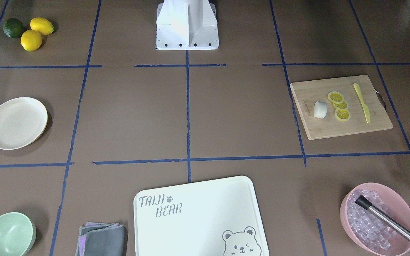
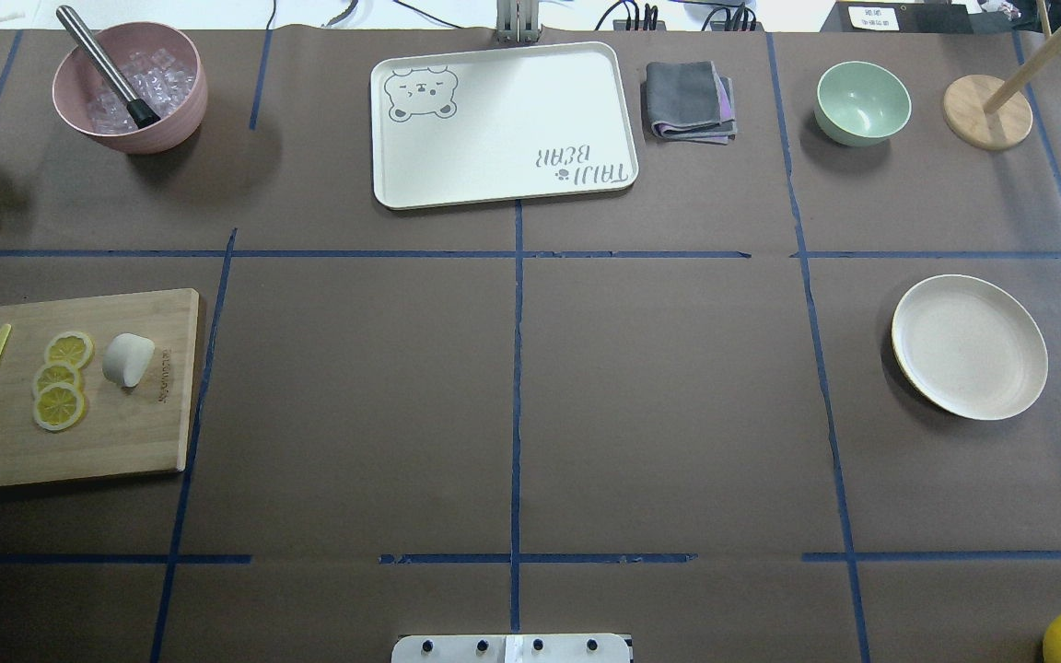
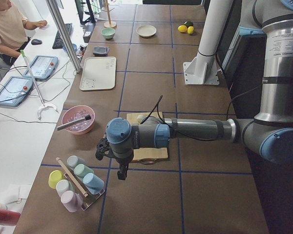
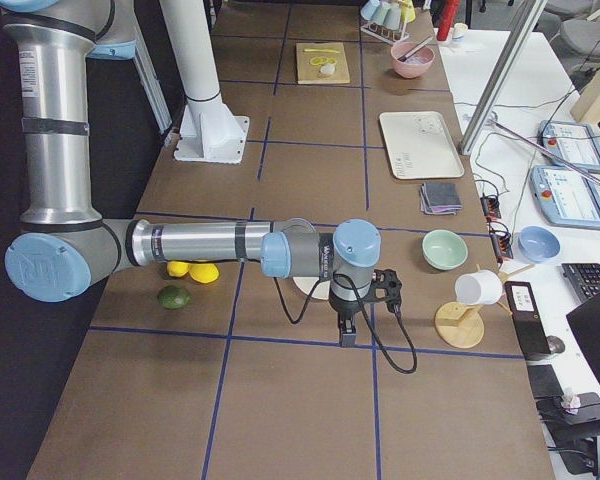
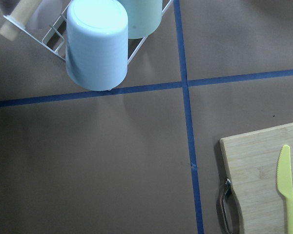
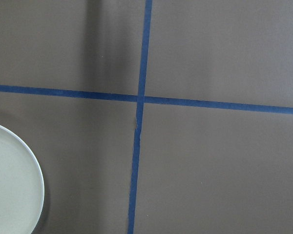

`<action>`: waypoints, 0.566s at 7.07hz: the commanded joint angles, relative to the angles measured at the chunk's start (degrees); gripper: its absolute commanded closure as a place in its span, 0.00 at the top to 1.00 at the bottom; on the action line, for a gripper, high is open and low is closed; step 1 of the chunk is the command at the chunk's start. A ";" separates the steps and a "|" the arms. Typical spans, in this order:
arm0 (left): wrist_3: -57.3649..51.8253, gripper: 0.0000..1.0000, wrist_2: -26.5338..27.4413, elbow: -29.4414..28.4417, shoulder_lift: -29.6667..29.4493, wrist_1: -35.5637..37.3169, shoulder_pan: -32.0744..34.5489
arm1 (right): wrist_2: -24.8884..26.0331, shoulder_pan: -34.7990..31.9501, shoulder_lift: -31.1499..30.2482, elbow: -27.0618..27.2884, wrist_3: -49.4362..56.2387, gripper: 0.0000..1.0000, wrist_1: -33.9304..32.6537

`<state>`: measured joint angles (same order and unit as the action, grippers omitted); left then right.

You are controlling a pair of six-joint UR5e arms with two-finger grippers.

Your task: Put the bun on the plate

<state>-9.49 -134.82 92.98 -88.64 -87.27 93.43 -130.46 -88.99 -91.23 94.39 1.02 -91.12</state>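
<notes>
The bun lies on a wooden cutting board beside three lemon slices and a yellow knife. The cream plate sits bare at the opposite end of the table; its rim shows in the right wrist view. My left gripper hangs beyond the board's end, near the cup rack, well off the bun. My right gripper hovers just past the plate. I cannot tell whether either is open or shut.
A pink bowl of ice with a metal tool, a white bear-printed board, a grey cloth, a mint bowl and a wooden stand line the far edge. Two lemons and a lime lie near the plate. A cup rack stands by the left gripper.
</notes>
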 commanded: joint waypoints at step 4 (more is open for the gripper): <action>0.00 1.00 0.09 0.09 -0.13 0.08 0.00 | -2.07 -0.39 -1.59 -0.44 -3.51 1.00 1.74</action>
<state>-9.49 -134.75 93.06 -88.75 -87.19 93.43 -131.82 -89.36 -92.83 93.42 2.18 -89.51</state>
